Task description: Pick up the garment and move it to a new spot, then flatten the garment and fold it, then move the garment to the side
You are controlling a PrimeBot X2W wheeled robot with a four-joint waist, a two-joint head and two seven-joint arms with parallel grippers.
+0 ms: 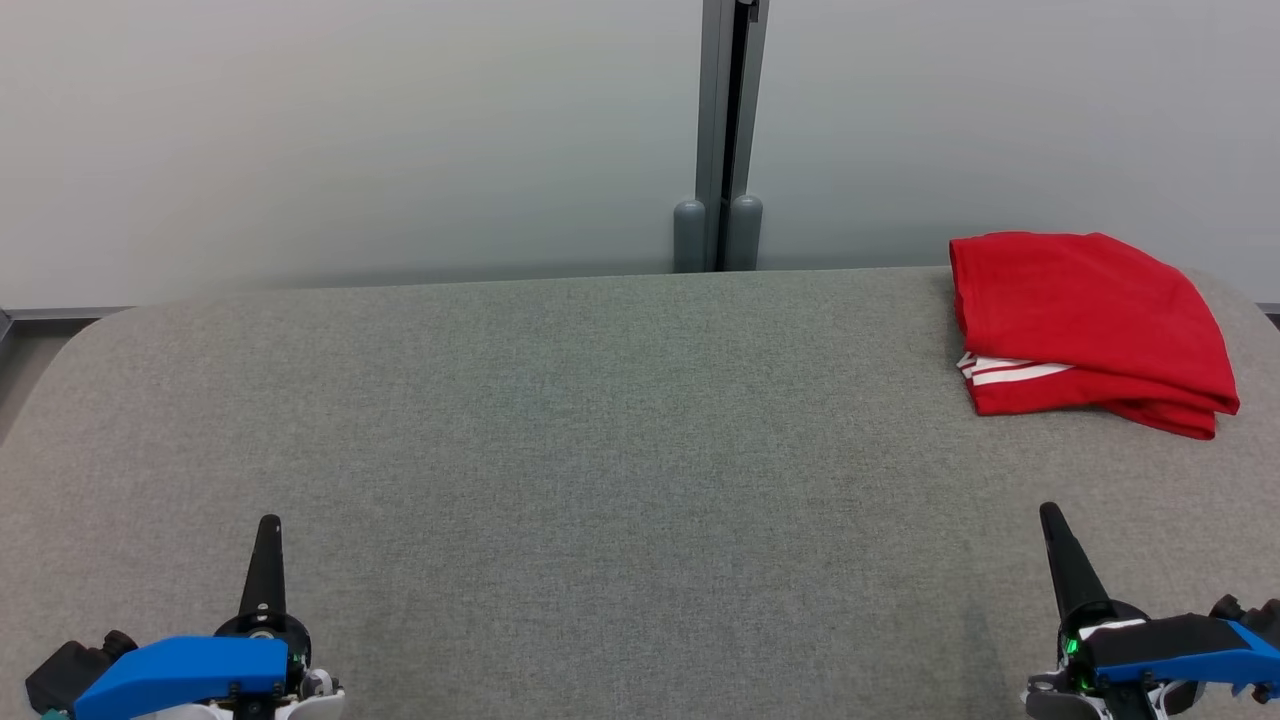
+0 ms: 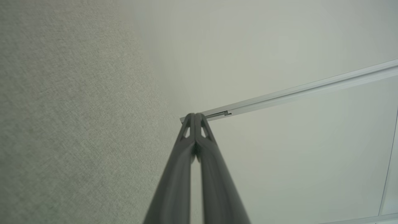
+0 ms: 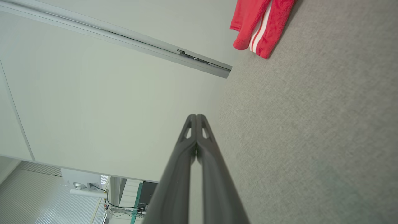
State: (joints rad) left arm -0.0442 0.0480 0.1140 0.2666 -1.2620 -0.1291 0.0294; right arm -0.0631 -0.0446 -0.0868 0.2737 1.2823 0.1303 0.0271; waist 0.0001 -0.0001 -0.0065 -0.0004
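At the far right corner of the grey fabric-covered counter point(image 1: 600, 420), a folded red garment point(image 1: 1090, 320) is seen lying flat, with white stripes showing at its left edge between the layers. It is placed close to the counter's rear edge, just before the pale wall point(image 1: 350, 130), and well apart from both arms.

The left arm point(image 1: 185, 675) is held low at the near left of the counter, its blue cover seen from above and its dark fingers point(image 1: 266, 570) pointed straight away from the robot toward the wall. The right arm point(image 1: 1180, 645) is held likewise at the near right, its fingers point(image 1: 1070, 565) tilted slightly leftward, with the garment lying beyond them and a little to the right.

From the left wrist view, the left jaws are shown fully closed, the fingers point(image 2: 174, 180) pressed together at the tips with nothing between them. From the right wrist view, the right jaws are shown closed in the same way and empty, fingers point(image 3: 174, 177) meeting at the tips, and a corner of the garment point(image 3: 276, 21) is seen ahead on the counter point(image 3: 311, 124).

A grey post point(image 1: 728, 130) is set in the wall behind the counter's middle.
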